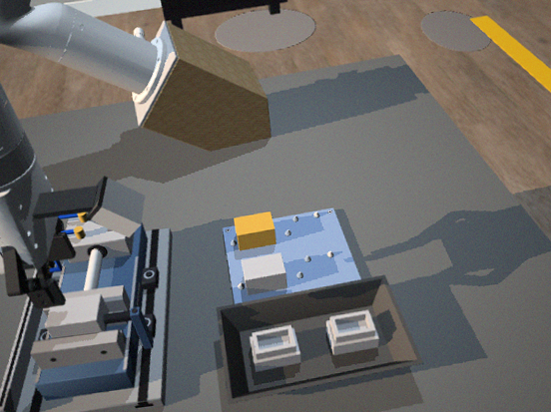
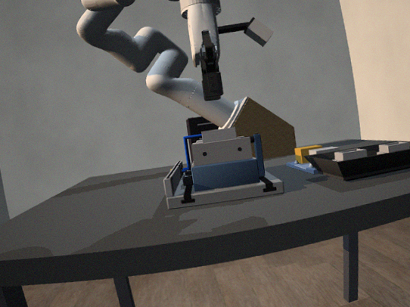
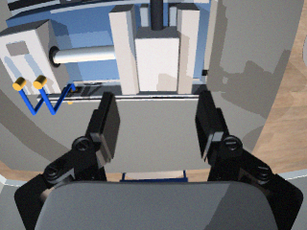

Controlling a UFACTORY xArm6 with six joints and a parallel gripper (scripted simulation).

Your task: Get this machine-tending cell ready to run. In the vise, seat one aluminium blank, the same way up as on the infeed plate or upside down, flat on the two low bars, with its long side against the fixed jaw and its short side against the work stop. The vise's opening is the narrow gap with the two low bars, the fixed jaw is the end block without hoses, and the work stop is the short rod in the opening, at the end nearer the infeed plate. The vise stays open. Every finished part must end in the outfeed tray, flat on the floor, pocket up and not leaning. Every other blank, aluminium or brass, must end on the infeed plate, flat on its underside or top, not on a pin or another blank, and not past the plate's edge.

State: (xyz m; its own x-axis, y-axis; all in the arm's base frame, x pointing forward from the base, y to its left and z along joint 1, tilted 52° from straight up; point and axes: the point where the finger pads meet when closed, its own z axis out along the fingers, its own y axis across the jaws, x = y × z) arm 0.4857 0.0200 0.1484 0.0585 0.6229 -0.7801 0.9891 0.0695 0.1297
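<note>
Grey table (image 2: 86, 207) carries the vise (image 1: 83, 346); above it hangs the gripper (image 3: 156, 129), open and empty.

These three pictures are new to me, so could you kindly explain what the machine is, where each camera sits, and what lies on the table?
It is a single white robot arm with a black pincer. One picture looks down from above, one faces the table from the front, and one looks out from the arm's wrist past the pincer. On the table stands a vise with a grey metal block in its gap. Beside it lie a blue plate carrying a yellow block and a grey block, and a dark tray with two pocketed parts. The pincer hangs open above the vise, holding nothing.
</note>
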